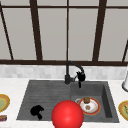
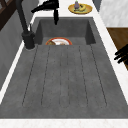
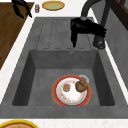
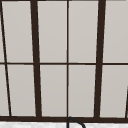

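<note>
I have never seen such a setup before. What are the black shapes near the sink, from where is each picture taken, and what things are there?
The black shapes are two floating robot hands in a simulated kitchen. One picture faces the dark grey sink from the front, two look along it from each side, and one shows the window above. The right hand hangs at the black curved faucet, one finger pointing down. The left hand hovers at the sink's front edge, fingers curled, holding nothing. In the basin lies a red-rimmed white plate with brown food; a red ball sits in front.
</note>
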Tool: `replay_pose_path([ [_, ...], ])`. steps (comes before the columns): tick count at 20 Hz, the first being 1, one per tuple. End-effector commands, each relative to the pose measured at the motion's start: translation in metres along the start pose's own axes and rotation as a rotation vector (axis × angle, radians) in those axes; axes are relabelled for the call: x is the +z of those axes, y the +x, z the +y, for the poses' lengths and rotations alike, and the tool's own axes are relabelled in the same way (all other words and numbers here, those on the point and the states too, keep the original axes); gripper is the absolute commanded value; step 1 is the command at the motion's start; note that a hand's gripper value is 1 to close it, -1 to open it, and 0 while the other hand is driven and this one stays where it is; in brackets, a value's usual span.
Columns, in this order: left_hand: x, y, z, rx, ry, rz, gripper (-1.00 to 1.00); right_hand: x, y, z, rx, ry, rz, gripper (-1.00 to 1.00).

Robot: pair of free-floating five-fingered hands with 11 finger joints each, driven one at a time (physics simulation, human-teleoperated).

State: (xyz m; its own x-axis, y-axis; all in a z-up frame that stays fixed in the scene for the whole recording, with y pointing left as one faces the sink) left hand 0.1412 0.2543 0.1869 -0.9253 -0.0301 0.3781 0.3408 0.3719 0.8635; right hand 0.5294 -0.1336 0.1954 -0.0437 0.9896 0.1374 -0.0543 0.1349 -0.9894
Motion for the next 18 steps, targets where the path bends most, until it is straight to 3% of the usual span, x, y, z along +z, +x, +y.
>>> replay_pose_path([
  [1,0.0,0.0,0.0,0.0,0.0,0.0,0.0,-0.032,0.006,0.016,-0.003,0.046,0.011,-1.0],
  [8,0.0,0.0,0.0,0.0,0.0,0.0,0.0,-0.088,0.018,0.026,-0.004,0.101,0.014,-1.0],
  [15,0.0,0.0,0.0,0.0,0.0,0.0,0.0,-0.141,0.011,0.058,-0.014,0.153,-0.006,-1.0],
  [18,0.0,0.0,0.0,0.0,0.0,0.0,0.0,-0.139,0.006,0.069,-0.025,0.132,-0.021,-1.0],
])
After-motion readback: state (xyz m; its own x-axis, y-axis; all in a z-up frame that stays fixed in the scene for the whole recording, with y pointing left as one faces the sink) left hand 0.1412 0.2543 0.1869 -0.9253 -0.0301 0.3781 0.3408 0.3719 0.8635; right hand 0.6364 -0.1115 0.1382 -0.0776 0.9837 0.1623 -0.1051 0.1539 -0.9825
